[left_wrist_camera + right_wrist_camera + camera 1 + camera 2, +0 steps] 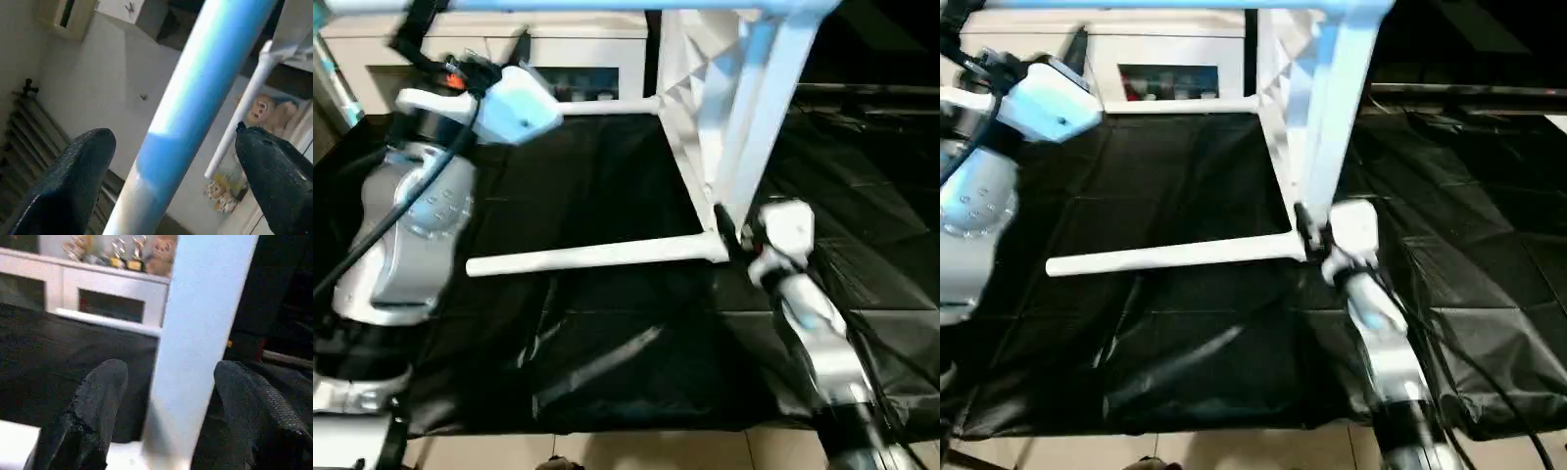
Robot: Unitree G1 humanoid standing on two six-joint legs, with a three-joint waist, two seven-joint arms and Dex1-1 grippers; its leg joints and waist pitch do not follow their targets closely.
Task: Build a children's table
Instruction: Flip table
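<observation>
- The small all-white plastic children's table point(705, 147) lies tipped on its side on the black plastic sheeting point(587, 323) that covers the floor, so the ribbed underside of its rectangular top faces the robot's left.
- Four long round tapering white legs can be seen on it: one lower leg point(597, 257) runs level just above the sheeting, a second point(607, 106) points the same way farther back, a third point(764, 108) crosses the upper edge of the head views, and a fourth shows behind it in the left wrist view.
- All four seem to sit in their corner sockets, so by my judgement the build is close to finished; how firmly each is seated I cannot tell.
- The right gripper point(168, 416) stands at the corner where the lower leg meets the top, its two black fingers point(93, 406) either side of the table top's edge; the wrist view leaves small gaps, so I cannot tell whether it grasps or merely straddles.
- The left gripper point(171, 171) is spread wide around the uppermost leg, with clear space on both sides, so it is released, gripping nothing.
- What seems left: checking the sockets, then setting the table upright on its legs.
- A white cabinet with glass-fronted compartments point(578, 69) stands behind the sheeting.
</observation>
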